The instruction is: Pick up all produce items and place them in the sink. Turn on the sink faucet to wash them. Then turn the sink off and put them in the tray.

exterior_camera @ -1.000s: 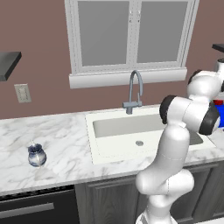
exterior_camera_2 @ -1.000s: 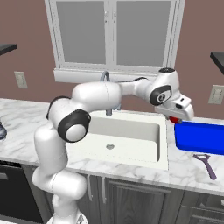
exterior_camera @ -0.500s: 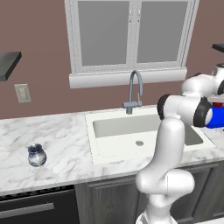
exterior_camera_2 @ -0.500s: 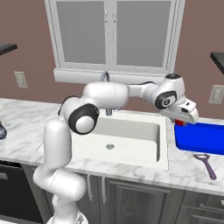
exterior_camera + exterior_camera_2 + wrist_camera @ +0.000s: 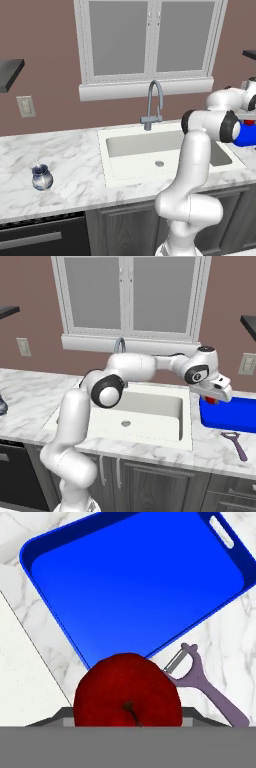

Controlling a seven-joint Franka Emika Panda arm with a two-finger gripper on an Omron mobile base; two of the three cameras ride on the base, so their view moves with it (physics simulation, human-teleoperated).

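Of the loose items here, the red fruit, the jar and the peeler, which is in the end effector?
The red fruit, carried above the blue tray. The purple peeler and the blue-and-white jar both rest on the marble counter.

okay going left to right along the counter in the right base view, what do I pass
wall outlet → sink → gripper holding the red fruit → blue tray → purple peeler

Two base views from behind, facing forward over sink (image 5: 150, 150) and faucet (image 5: 154, 104), shared. Hand view close, facing down past gripper onto tray (image 5: 140, 582).
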